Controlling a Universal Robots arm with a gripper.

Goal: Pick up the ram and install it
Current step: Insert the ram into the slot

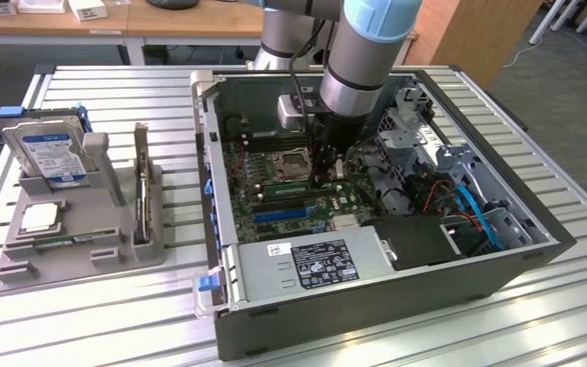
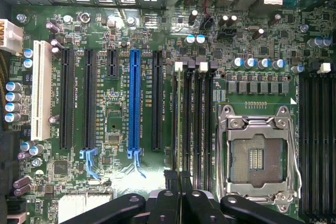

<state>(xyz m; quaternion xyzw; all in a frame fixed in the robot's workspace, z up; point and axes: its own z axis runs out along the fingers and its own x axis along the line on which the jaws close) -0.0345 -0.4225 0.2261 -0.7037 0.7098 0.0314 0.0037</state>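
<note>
My gripper (image 1: 324, 182) reaches down into the open computer case (image 1: 396, 306) and stands on the motherboard beside the empty processor socket (image 1: 291, 163). In the wrist view its dark fingertips (image 2: 169, 178) are nearly together, so the gripper (image 2: 177, 176) is shut, right over the end of the black memory slots (image 2: 192, 124) next to the socket (image 2: 257, 156). I cannot tell whether anything thin is pinched between them. A narrow green ram (image 1: 69, 243) lies in the front groove of the grey holder (image 1: 110, 256), far from the gripper.
The holder at the exterior view's left also carries a blue-labelled hard drive (image 1: 49, 153), a square silver processor (image 1: 40, 218) and an upright card (image 1: 143, 191). Inside the case are a blue expansion slot (image 2: 134, 103), a power supply (image 1: 309, 264) and drive cages with cables (image 1: 457, 206).
</note>
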